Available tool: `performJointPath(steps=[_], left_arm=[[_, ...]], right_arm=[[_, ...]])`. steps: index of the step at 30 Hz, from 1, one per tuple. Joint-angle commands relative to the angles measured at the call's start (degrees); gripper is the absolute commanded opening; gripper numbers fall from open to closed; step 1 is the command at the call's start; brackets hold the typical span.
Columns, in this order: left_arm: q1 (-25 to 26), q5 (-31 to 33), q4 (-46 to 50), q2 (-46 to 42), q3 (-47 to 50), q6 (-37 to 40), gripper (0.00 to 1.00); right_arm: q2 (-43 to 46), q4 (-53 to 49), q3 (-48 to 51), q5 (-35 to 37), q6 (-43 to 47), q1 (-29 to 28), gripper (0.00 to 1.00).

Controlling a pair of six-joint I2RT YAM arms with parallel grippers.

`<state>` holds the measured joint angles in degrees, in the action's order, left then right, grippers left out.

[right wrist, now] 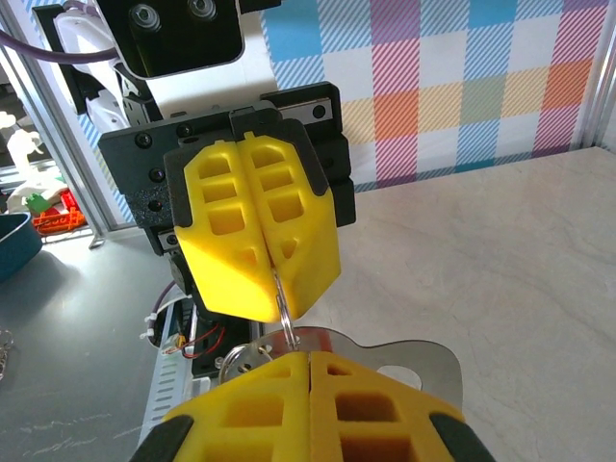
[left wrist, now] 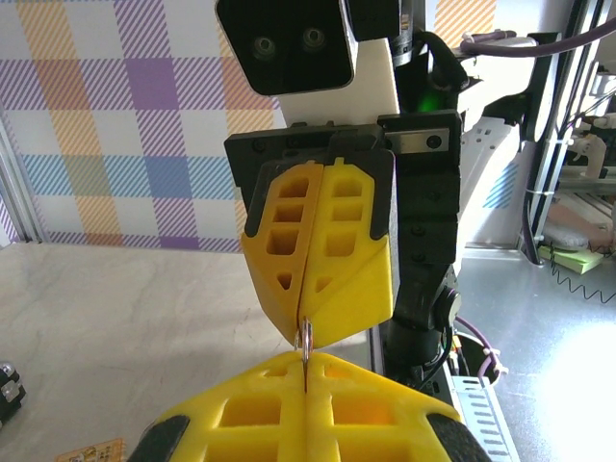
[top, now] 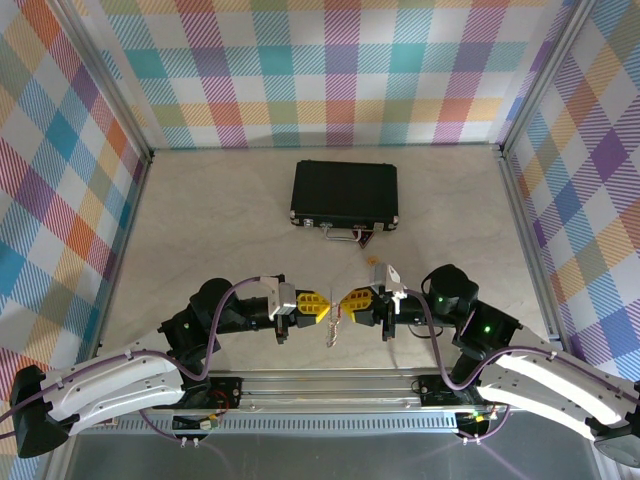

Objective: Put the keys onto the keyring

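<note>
Just beyond the fingertips of the right gripper [right wrist: 308, 364], the keyring [right wrist: 423, 364] appears in the right wrist view as a flat grey metal plate with a hole. The red head of the key [right wrist: 325, 339] touches it. The left gripper [right wrist: 274, 303] meets the right one tip to tip. Both claws are clenched, and a thin wire loop [right wrist: 284, 313] is pinched between them; whether the plate itself is clamped I cannot tell. From above, this bunch hangs over a pale marbled tabletop [top: 200, 230], well apart from the black case [top: 345, 193], with plaid walls [top: 340, 70] on three sides. The left wrist view gives the loop edge-on and a green light [left wrist: 430, 96] on the opposite arm.
</note>
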<state>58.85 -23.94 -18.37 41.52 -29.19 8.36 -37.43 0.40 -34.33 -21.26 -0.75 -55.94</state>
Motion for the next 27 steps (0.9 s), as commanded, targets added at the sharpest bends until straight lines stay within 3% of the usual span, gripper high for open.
performJointPath(steps=[1,27], left_arm=[[0.4,-0.1,-3.1,-0.5,0.5,-0.6,0.00],[0.4,0.9,-3.0,-0.8,0.4,-0.5,0.00]], right_arm=[[0.1,3.6,0.4,-0.1,-0.7,-0.2,0.00],[0.7,4.8,0.8,-0.9,-0.9,-0.2,0.00]])
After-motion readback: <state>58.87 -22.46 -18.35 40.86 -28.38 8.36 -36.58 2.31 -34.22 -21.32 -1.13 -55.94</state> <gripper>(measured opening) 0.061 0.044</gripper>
